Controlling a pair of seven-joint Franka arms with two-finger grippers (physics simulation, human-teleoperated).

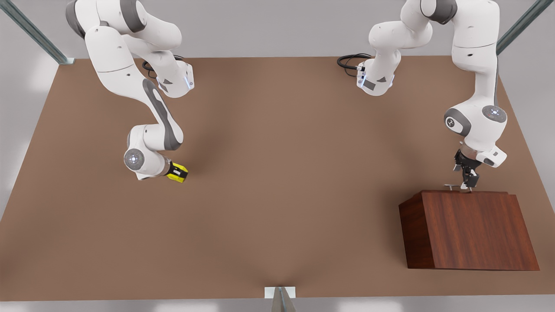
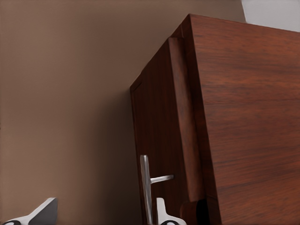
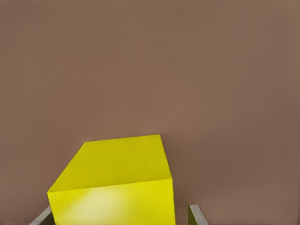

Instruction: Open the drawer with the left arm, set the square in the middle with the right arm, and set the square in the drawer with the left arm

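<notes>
Your left gripper point(image 1: 467, 184) spread around the drawer's handle point(image 2: 146, 187), wooden box point(image 1: 472, 232) just beyond, your right gripper point(image 1: 173, 171) clamping the square point(image 1: 177, 173) above bare tabletop point(image 1: 277, 173).

Dark reddish-brown wood-grain drawer point(image 1: 470, 229) box at the front view's right on the brown counter point(image 1: 277, 182), tray shut flush, thin silver bar handle point(image 2: 146, 187) on its face, small bright yellow square point(image 1: 177, 172) far off at the front view's left, plain faces, pinched between grey fingertips point(image 3: 197, 216)
</notes>
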